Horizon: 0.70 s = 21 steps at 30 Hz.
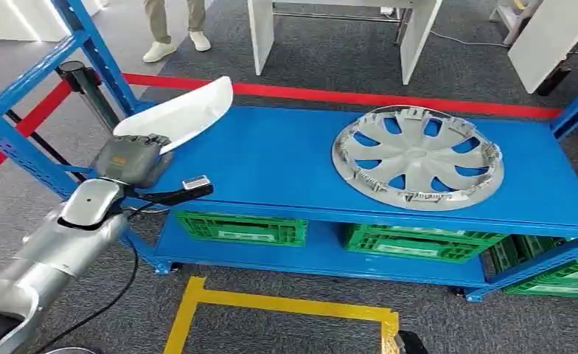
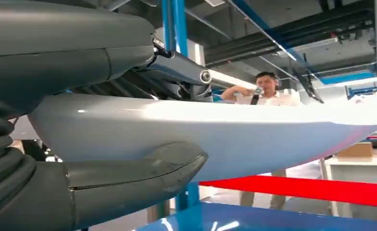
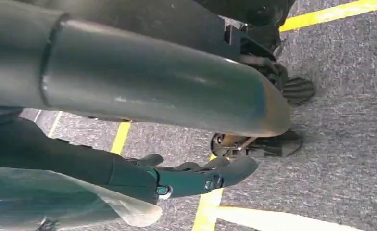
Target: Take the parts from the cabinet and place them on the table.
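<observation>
One white part (image 1: 183,114) gripped by left hand (image 1: 127,158); one wheel cover (image 1: 417,157) on shelf; right hand (image 3: 186,175) grip unclear.

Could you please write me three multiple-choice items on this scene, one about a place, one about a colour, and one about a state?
1. Where does the silver wheel cover lie?
A. on the right part of the blue shelf top
B. in a green crate
C. on the floor

2. What colour are the crates under the shelf top?
A. red
B. green
C. yellow

3. What is the left robot hand doing?
A. hanging with nothing in it
B. pressing on the wheel cover
C. holding the white curved part

Answers: 1 A, the wheel cover rests flat on the blue shelf top. 2 B, the crates are green. 3 C, the left robot hand grips the white curved part above the shelf's left end.
</observation>
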Each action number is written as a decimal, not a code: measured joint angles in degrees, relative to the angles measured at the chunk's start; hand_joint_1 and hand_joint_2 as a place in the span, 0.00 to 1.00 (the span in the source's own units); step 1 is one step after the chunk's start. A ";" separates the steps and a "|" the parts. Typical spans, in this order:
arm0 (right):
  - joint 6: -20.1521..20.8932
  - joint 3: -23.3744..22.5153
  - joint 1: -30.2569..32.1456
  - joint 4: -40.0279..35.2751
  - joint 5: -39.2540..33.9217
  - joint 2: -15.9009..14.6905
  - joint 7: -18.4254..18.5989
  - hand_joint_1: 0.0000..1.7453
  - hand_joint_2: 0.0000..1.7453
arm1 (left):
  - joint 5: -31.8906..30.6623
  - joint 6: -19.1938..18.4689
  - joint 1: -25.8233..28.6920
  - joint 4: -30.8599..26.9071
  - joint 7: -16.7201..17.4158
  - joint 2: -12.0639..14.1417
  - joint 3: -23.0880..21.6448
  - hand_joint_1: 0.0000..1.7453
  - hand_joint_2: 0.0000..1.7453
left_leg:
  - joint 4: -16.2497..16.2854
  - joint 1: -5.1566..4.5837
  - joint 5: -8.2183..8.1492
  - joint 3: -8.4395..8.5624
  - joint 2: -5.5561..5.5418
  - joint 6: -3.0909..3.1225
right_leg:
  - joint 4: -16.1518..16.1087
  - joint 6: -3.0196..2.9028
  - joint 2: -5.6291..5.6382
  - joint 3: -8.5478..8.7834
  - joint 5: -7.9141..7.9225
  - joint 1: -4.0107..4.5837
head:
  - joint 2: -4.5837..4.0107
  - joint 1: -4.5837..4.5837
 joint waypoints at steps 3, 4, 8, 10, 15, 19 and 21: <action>0.00 0.02 -0.24 0.00 0.00 0.00 -0.07 0.00 0.00 | -0.09 -0.02 -0.25 -0.04 0.00 0.02 -0.02 1.00 1.00 | -0.42 0.05 0.53 0.12 0.16 0.36 | 10.67 0.28 0.05 -5.68 -4.51 -0.03 | 0.00 0.26; 0.00 0.02 -0.15 0.00 0.00 0.00 -0.04 0.00 0.00 | -0.11 -0.02 -0.06 -0.04 0.00 0.07 -0.02 1.00 1.00 | -0.41 0.05 0.52 0.08 0.16 0.37 | 15.79 0.42 0.04 -8.70 -5.94 -0.09 | 0.00 0.26; 0.02 0.04 -0.12 0.00 -0.20 0.00 -0.02 0.00 0.00 | -0.48 -0.02 0.37 -0.04 0.00 0.07 -0.13 1.00 1.00 | 0.13 0.54 -0.06 0.18 -0.10 -0.38 | 12.42 0.99 -0.01 -10.79 2.54 -0.44 | 0.00 0.28; 0.02 0.04 -0.12 0.00 -0.35 0.00 -0.04 0.00 0.00 | -0.50 -0.02 0.35 -0.04 0.00 0.11 -0.13 1.00 1.00 | 1.11 0.76 -0.85 -0.11 -0.13 -1.29 | 5.04 1.30 -0.13 -8.68 6.33 -0.81 | 0.00 0.35; -0.04 0.09 -0.24 -0.04 -0.42 0.13 0.04 0.00 0.00 | -0.61 -0.13 0.39 -0.06 0.00 0.37 -0.18 1.00 1.00 | 2.32 0.41 -0.71 -1.59 -0.41 -2.47 | 4.62 -0.78 0.53 -8.15 4.97 -0.40 | 0.02 0.37; -0.02 0.09 -0.43 -0.09 -0.48 0.20 0.04 0.00 0.00 | -0.59 -0.09 0.38 -0.06 0.02 0.79 -0.24 1.00 1.00 | 11.50 0.60 -7.78 -5.11 -0.19 -3.48 | 4.29 -2.46 0.41 -9.20 5.93 -0.51 | 0.00 -0.18; -0.13 0.11 -0.46 -0.09 -0.46 0.24 0.22 0.00 0.00 | -0.57 -0.09 0.69 -0.06 0.02 0.85 -0.30 1.00 1.00 | 18.96 0.59 -10.88 -7.57 -0.18 -3.48 | 4.30 -2.75 0.20 -9.74 6.38 -0.14 | 0.00 -0.15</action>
